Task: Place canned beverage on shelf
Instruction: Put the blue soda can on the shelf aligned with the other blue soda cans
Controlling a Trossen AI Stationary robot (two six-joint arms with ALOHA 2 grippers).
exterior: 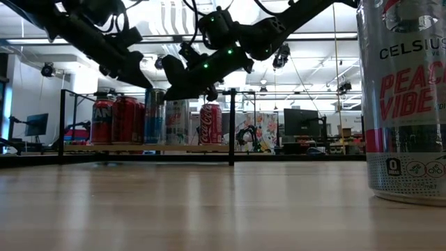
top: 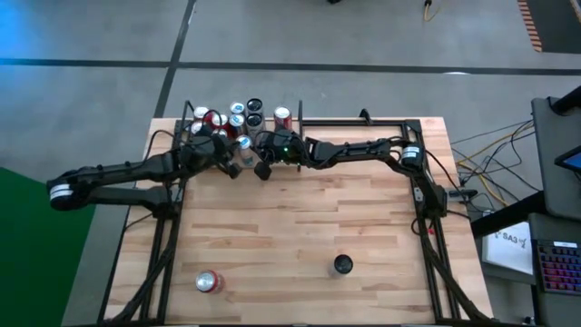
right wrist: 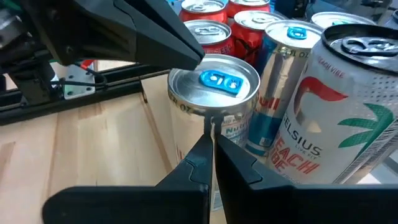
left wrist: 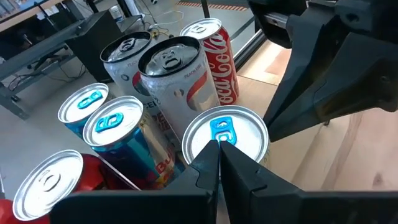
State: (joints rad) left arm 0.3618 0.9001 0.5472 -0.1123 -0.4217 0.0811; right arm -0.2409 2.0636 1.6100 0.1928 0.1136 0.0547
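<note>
Nudging blue-tab can point(right wrist: 214, 93) with both grippers: left gripper point(left wrist: 219, 163) and right gripper point(right wrist: 210, 148) fingers pressed together, gripping nothing. Can sits just ahead of tips, at shelf point(top: 363, 122) edge. I push slowly, keeping it upright.

The left gripper point(top: 238, 169) and right gripper point(top: 263, 169) meet just above a can point(left wrist: 225, 132) at the cluster of cans point(top: 234, 118) on the shelf point(top: 381, 123). Behind it stand the others. Two cans point(top: 208, 282) point(top: 342, 264) stand well apart from both grippers, near the table's point(top: 300, 227) opposite edge.
</note>
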